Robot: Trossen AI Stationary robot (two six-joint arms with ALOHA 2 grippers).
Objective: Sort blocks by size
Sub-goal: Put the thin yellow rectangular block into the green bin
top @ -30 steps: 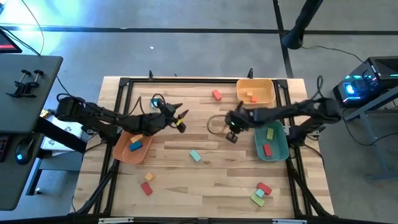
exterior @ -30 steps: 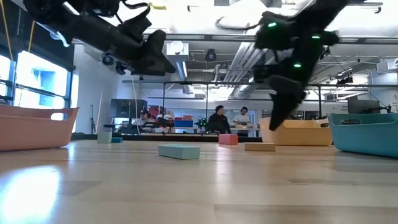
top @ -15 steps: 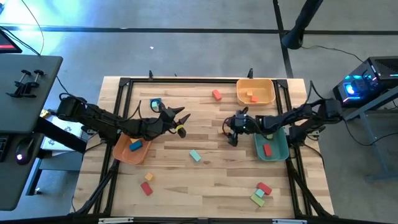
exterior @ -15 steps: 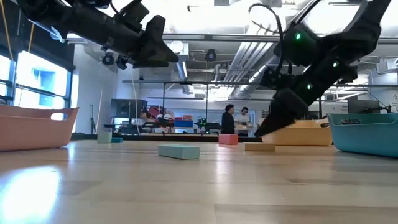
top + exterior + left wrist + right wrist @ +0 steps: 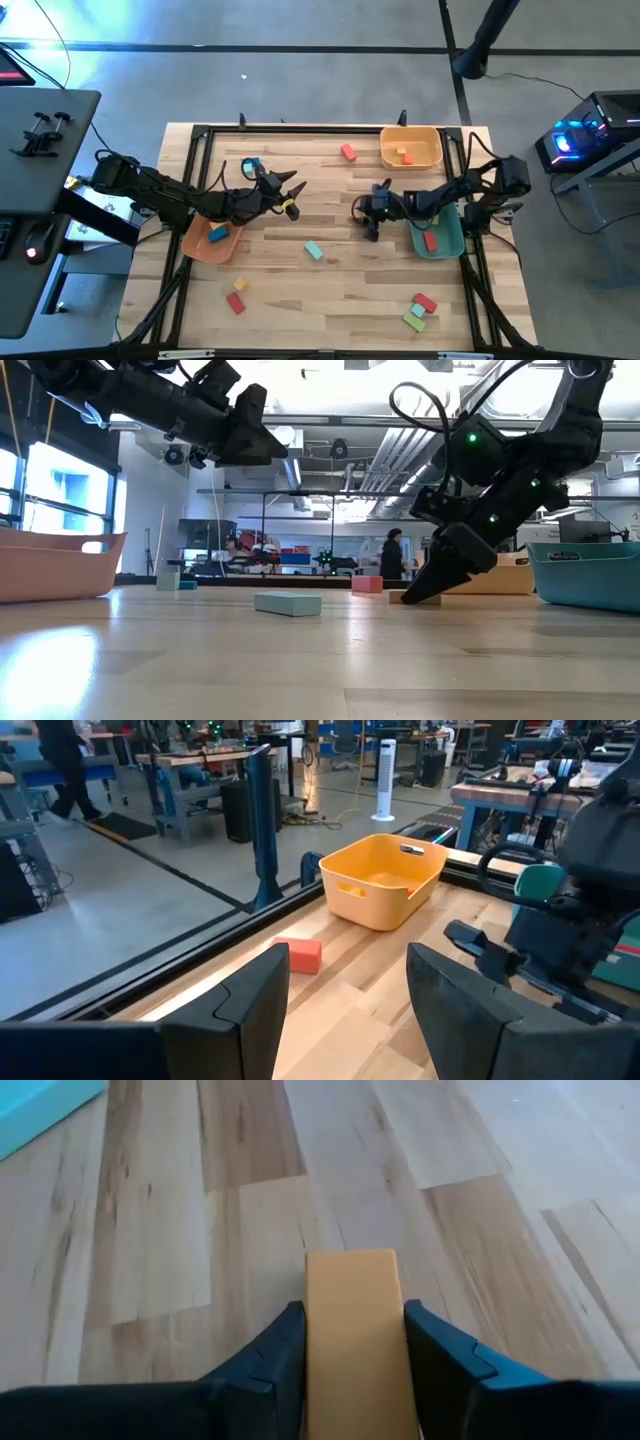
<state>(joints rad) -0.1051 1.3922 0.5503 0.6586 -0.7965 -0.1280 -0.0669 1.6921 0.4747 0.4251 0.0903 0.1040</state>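
My right gripper [image 5: 371,228] is down at the table, right of its middle. Its fingers are closed on an orange-tan bar [image 5: 352,1330] that lies flat on the wood; in the low view the bar [image 5: 403,597] shows just past the fingertips. My left gripper [image 5: 291,197] hangs open above the table's left half with nothing between its fingers [image 5: 262,995]. Loose blocks lie about: a red one [image 5: 348,152] at the far side, a teal one [image 5: 314,250] near the middle, red and yellow ones [image 5: 237,296] near left, and red, teal and green ones [image 5: 419,311] near right. My right gripper pinches the bar's two long sides [image 5: 312,1350] between its two fingers, which reach along the bar. They come slanting down from the table's right side. The bar rests flat on the table, its far end [image 5: 350,1265] sticking out beyond the fingertips.
A salmon bin [image 5: 205,246] with a blue block sits under the left arm. An orange bin [image 5: 412,147] with orange blocks stands at the far right, and a teal bin [image 5: 440,240] with a red block stands beside the right arm. A dark frame borders the table.
My right gripper has come down from well above the table to the wood and tilted to a flatter slant; its fingers now stand around the orange-tan bar, which has stayed in place. A person in the room behind has walked to the right.
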